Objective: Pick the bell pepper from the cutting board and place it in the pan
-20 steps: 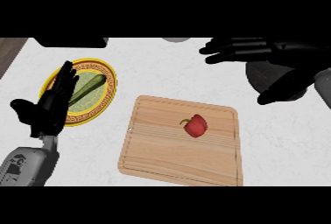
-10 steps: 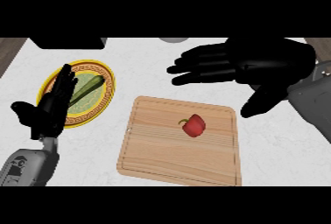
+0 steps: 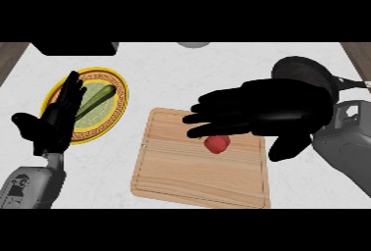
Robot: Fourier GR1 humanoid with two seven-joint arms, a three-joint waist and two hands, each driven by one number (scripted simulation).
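Bell pepper (image 3: 217, 143) sits on my cutting board (image 3: 196, 171), partly under my right hand (image 3: 268, 112), whose fingers (image 3: 210, 109) are spread wide, holding nothing. Pan (image 3: 308, 73) lies behind it on the desk. My left hand (image 3: 54, 122) rests open beside the yellow plate (image 3: 109, 112)

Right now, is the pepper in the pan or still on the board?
On the board. The red pepper lies on the wood, just below the right robot hand. The pan sits apart.
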